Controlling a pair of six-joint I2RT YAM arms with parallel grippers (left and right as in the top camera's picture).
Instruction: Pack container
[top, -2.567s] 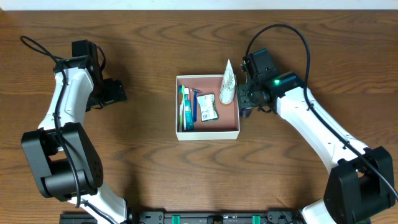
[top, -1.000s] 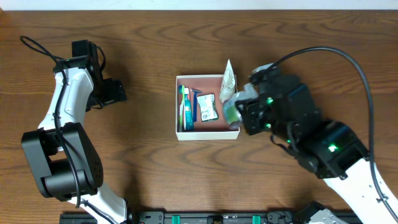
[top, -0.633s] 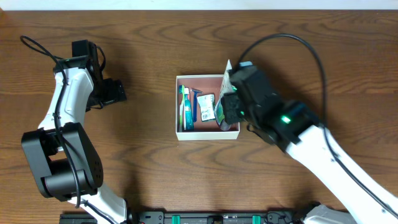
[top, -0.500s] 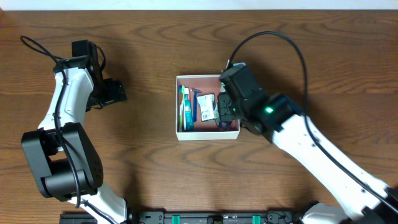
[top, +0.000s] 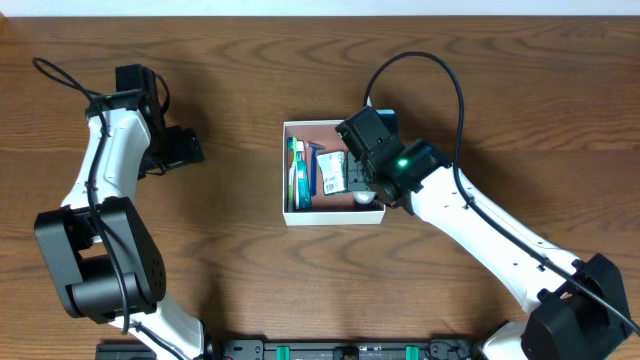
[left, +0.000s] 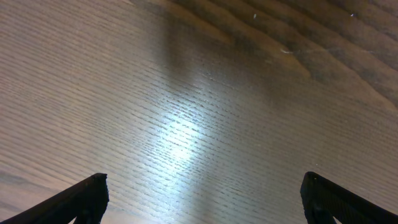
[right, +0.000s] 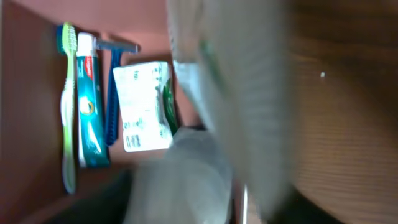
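Observation:
The container is a square white-walled box with a reddish-brown inside at the table's middle. In it lie a green toothbrush, a teal toothpaste, a blue razor and a white packet. My right gripper is over the container's right side, shut on a white bottle that shows blurred between the jaws. Its white end shows under the gripper, inside the box near the front right corner. My left gripper is open and empty over bare table, far to the left.
Brown wooden table all round the container. The right arm's black cable arcs above the back right of the box.
The right gripper moved from the container's right wall leftward over its right side. The tube still stands tilted against the wall and the bottle is now down in the box. The left arm has not moved.

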